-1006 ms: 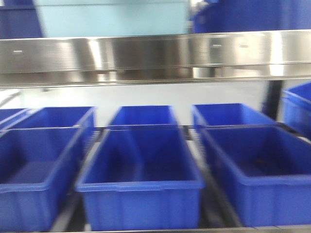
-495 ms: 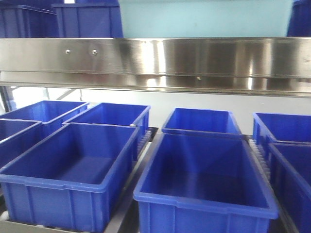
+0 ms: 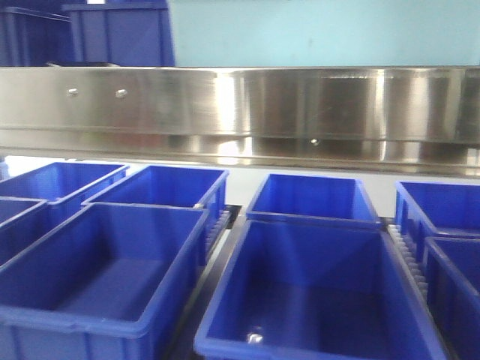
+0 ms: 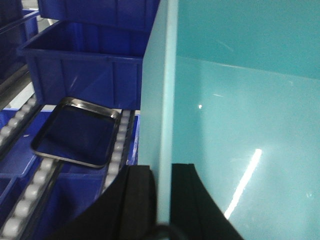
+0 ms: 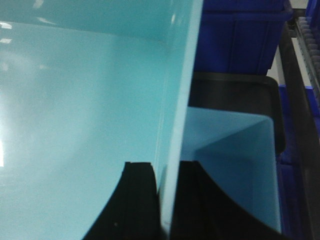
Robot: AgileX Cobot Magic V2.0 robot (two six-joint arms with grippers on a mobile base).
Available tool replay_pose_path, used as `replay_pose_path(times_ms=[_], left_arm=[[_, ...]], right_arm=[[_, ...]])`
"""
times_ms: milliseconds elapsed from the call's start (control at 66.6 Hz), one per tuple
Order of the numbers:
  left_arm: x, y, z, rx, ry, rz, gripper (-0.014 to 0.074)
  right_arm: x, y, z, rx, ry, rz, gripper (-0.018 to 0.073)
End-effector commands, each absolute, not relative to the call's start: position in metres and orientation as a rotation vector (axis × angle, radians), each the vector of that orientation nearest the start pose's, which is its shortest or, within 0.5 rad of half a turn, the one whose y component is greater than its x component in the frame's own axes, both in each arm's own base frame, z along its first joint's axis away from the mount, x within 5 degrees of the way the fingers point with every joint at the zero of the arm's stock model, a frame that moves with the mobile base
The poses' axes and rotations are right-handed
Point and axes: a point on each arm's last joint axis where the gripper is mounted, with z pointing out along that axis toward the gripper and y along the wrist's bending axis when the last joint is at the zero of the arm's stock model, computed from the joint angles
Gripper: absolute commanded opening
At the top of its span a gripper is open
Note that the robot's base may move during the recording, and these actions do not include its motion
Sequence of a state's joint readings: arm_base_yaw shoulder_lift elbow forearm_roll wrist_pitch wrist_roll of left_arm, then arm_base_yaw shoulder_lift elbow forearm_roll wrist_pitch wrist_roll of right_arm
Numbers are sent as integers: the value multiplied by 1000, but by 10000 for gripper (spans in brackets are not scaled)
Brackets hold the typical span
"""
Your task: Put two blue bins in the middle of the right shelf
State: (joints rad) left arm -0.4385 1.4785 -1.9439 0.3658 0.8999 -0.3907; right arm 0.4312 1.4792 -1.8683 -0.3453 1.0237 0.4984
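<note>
I hold a light blue bin between both arms. In the front view its pale wall (image 3: pixel 315 34) fills the top, above the steel shelf beam. My left gripper (image 4: pixel 164 167) is shut on the bin's left wall (image 4: pixel 160 95), one black finger on each side. My right gripper (image 5: pixel 167 162) is shut on the right wall (image 5: pixel 177 90) the same way. The bin's inside (image 5: pixel 75 100) fills most of the right wrist view. A second light blue bin (image 5: pixel 230 150) lies lower, to the right of the held wall, on a dark tray.
A steel shelf beam (image 3: pixel 240 105) crosses the front view. Several dark blue bins (image 3: pixel 315 300) stand in rows on the level under it. More dark blue bins (image 4: pixel 85 70), a steel tray (image 4: pixel 75 132) and roller tracks (image 4: pixel 25 190) lie left of the held bin.
The front view has swung sideways and moved closer: the rows of dark blue bins look nearer and the steel beam sits lower in the frame. The light blue bin stays at the top.
</note>
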Motion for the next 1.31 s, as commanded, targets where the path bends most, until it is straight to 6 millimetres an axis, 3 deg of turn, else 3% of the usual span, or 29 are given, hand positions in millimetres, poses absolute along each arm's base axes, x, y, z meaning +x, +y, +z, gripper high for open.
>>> replay_pose_path(times_ms=[0, 1291], left_arm=[[272, -110, 547, 76, 1764, -276, -111], [273, -110, 547, 77, 1762, -266, -111]], right_arm=[[285, 104, 504, 34, 2025, 181, -160], [285, 104, 504, 34, 2025, 181, -160]])
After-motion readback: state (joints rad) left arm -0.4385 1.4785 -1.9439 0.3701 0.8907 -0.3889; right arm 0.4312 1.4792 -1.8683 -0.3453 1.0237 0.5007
